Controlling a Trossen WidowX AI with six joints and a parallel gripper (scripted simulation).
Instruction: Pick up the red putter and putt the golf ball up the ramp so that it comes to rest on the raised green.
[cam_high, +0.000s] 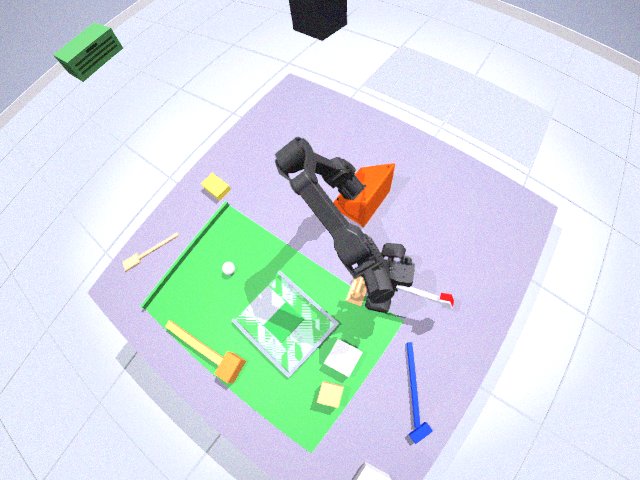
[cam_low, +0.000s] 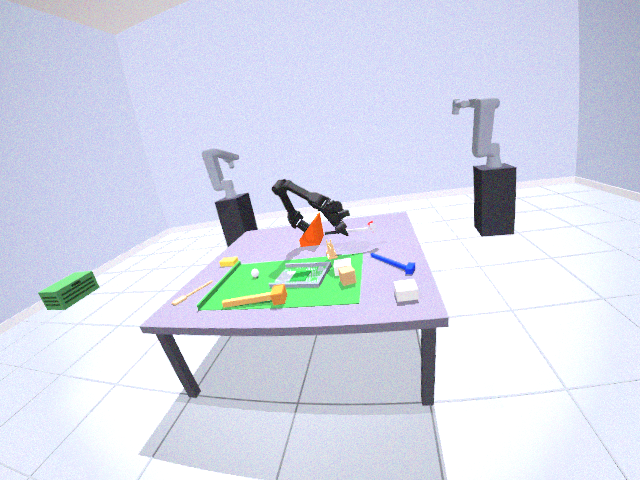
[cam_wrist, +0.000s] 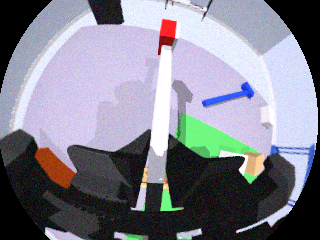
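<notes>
The putter has a red-and-white head, a white shaft (cam_high: 421, 292) (cam_low: 357, 228) (cam_wrist: 162, 95) and a dark grip. My gripper (cam_high: 385, 299) (cam_low: 345, 231) (cam_wrist: 156, 134) is shut on it near the grip end and holds it above the table, the head pointing away from the fingers. The wooden stand (cam_high: 356, 290) (cam_low: 330, 250) is below and beside the gripper. The white golf ball (cam_high: 228, 268) (cam_low: 255, 273) rests on the green mat (cam_high: 191, 289) (cam_low: 336, 300). The grey-framed ramp (cam_high: 261, 348) stands mid-mat, with a green square (cam_high: 284, 321) (cam_low: 301, 275) at its centre.
A white block (cam_high: 343, 358) and a tan block (cam_high: 330, 394) (cam_wrist: 254, 163) stand near the ramp. An orange mallet (cam_high: 229, 367) lies at the mat's edge. A blue mallet (cam_high: 413, 387) (cam_wrist: 227, 97), a wooden paddle (cam_high: 149, 252) and a yellow block (cam_high: 215, 186) lie outside the mat.
</notes>
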